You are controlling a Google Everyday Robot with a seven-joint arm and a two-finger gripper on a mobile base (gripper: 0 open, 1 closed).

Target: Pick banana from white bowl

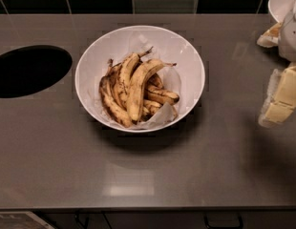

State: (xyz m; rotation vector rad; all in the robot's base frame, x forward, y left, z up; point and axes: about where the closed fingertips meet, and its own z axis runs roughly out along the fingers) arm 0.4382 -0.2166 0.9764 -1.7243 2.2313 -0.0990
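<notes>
The large white bowl [188, 51] stands in the middle of the grey counter, lined with crumpled white paper. Several overripe bananas lie in it. The banana [138, 87], the longest and thickest, is yellow with brown-black speckles; it lies on top, from the upper right down to the bowl's lower middle. Shorter, browner bananas lie on both sides of it. My gripper [283, 98], pale cream-coloured, hangs at the right edge of the view above the counter, well right of the bowl and apart from it. It holds nothing that I can see.
A black oval hole [29, 70] is cut into the counter at the left. Part of my white arm [280, 3] and a beige finger of my gripper show at the top right. A dark tiled wall runs behind. The counter's front edge [148, 208] is near the bottom.
</notes>
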